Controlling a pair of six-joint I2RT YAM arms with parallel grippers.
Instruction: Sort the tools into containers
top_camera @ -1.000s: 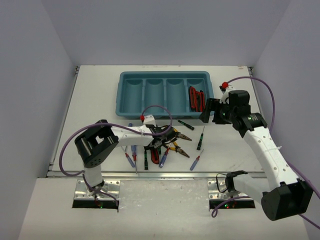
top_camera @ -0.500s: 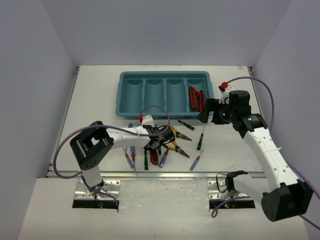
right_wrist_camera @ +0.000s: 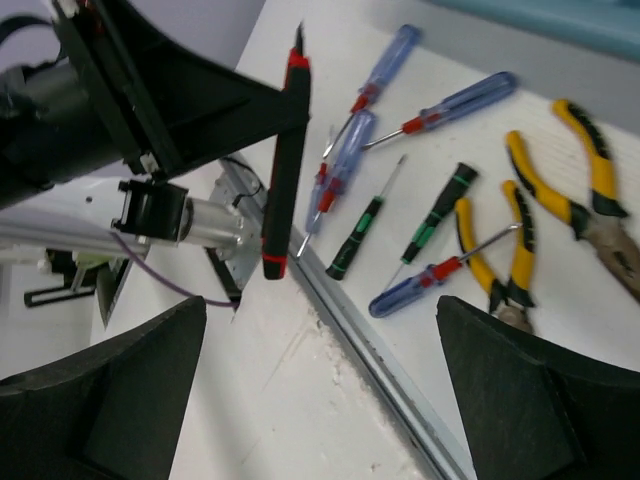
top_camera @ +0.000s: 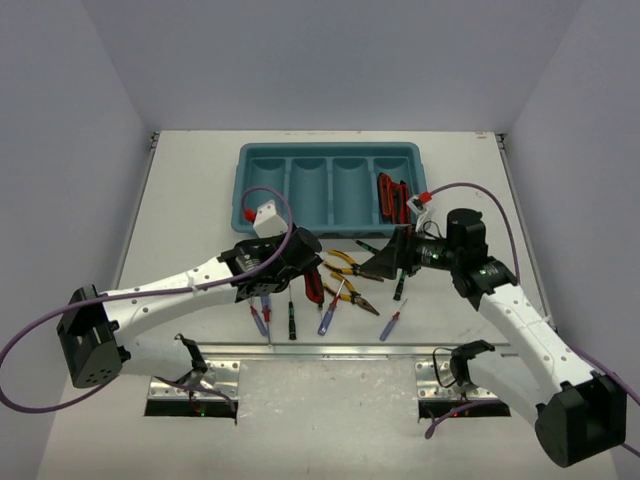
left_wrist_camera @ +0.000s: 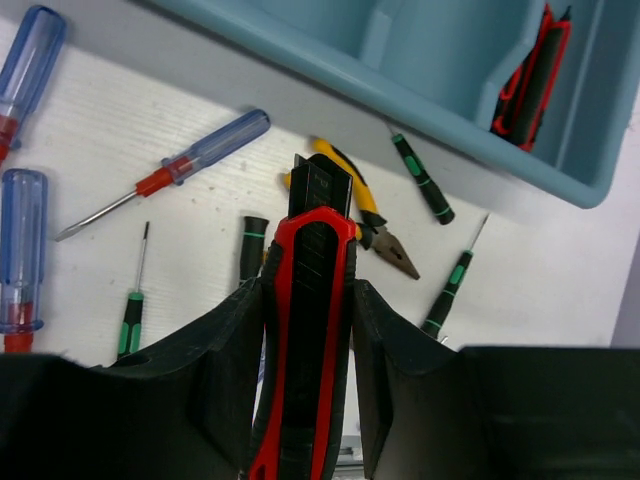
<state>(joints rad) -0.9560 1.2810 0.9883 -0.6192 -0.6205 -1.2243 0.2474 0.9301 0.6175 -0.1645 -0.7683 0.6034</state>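
Note:
My left gripper [left_wrist_camera: 308,290] is shut on a red-and-black utility knife [left_wrist_camera: 318,225], held above the table. The top view shows that knife [top_camera: 314,290] jutting from the left gripper [top_camera: 296,275] over the loose tools. My right gripper [top_camera: 375,268] hangs open and empty just right of the pile, and its wrist view [right_wrist_camera: 320,400] looks at the held knife [right_wrist_camera: 285,160]. The teal tray [top_camera: 262,190] has utility knives [top_camera: 390,197] in its rightmost compartment. Yellow-handled pliers [top_camera: 345,265], blue-handled screwdrivers [top_camera: 328,318] and black-and-green screwdrivers [top_camera: 291,320] lie on the table.
The tray's three left compartments [top_camera: 310,190] show only their teal floors. A metal rail [top_camera: 330,350] marks the table's near edge, just below the tools. Grey walls enclose the table on three sides.
My left arm has stretched out and lifted the utility knife off the pile. My right gripper has swung from beside the tray down and left toward the tools, and opened wider.

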